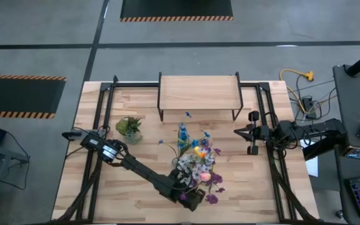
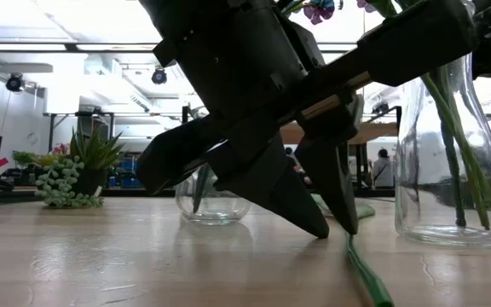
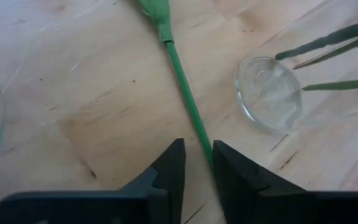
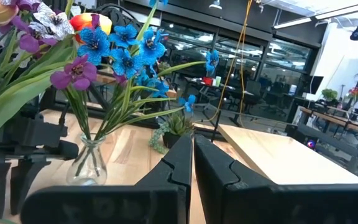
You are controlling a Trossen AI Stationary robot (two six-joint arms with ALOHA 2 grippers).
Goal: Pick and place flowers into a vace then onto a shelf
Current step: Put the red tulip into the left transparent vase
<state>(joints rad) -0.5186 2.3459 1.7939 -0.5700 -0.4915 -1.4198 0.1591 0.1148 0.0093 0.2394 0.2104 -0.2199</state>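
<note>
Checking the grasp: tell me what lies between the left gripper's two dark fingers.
In the left wrist view, a thin green flower stalk runs along the wooden tabletop into the gap of the left gripper.

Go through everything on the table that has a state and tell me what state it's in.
left gripper: down at the tabletop, fingers closing around the green stem
green stem: lying flat on the table
right gripper: shut, empty, waiting off to the side
vase: upright, holding stems
shelf: top bare

Even overhead light on the table (image 1: 136,187); bright ceiling glare behind the low view; near left pincer (image 2: 335,226) silhouetted.
</note>
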